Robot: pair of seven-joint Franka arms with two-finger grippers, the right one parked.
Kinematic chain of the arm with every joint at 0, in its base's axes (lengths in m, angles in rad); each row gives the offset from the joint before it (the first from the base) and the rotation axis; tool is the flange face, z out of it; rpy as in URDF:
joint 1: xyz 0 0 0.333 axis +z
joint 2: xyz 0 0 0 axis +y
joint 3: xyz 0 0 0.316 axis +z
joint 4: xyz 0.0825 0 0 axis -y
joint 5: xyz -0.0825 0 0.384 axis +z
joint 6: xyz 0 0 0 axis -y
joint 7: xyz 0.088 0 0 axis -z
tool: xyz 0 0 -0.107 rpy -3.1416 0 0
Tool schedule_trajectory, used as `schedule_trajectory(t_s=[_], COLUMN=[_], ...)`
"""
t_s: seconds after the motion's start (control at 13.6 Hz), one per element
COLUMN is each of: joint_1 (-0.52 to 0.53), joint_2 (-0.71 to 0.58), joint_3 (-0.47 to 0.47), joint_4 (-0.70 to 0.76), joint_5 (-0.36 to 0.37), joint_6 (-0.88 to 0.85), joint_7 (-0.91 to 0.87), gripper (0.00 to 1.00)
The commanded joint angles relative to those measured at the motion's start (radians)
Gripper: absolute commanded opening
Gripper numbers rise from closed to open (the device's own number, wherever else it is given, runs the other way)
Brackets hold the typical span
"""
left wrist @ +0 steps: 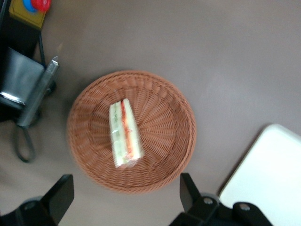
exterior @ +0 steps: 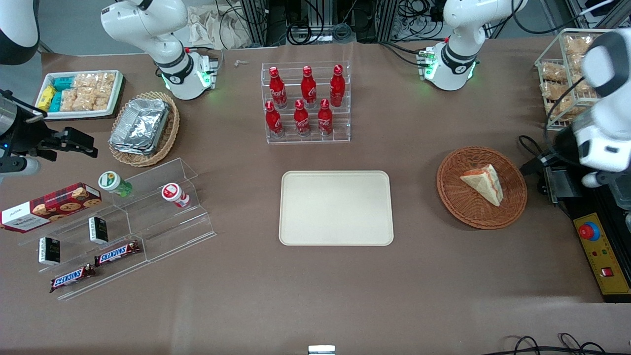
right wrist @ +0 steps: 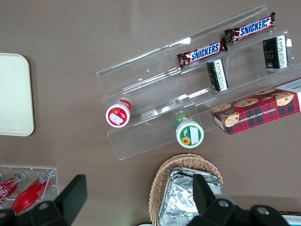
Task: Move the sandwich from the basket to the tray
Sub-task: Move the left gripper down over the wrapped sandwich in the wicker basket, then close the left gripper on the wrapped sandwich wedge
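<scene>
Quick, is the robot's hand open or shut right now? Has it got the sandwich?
Left end effector: open, holding nothing, above the basket; the sandwich lies in it.

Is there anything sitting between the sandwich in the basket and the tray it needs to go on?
Nothing visible. Only bare table separates the basket holding the sandwich from the tray. The hand hangs open above the basket.

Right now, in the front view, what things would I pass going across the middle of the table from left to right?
Clear acrylic stepped shelf → flat cream-beige rectangular tray → round reddish-brown wicker basket holding the triangular white-bread sandwich. The left arm's gripper hangs above the basket, fingers open.
</scene>
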Motion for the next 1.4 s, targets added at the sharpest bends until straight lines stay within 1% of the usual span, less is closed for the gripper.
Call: schedule_trajectory(t_s=[0.0, 0.15, 0.29, 0.59, 1.33], joint_1=[0.0, 0.002, 0.005, 0.011, 0.036], joint_2=[-0.017, 0.032, 0.035, 0.089, 0.19], joint_3=[-0.039, -0.039, -0.039, -0.038, -0.03], joint_4=[-0.174, -0.19, -0.237, -0.337, -0.4], joint_5=[0.059, 0.079, 0.117, 0.118, 0.119], joint_6=[0.2, 0.214, 0.249, 0.418, 0.561], joint_7=[-0.248, -0.277, -0.286, -0.337, -0.337], gripper=[1.0, 1.0, 1.0, 1.0, 1.0])
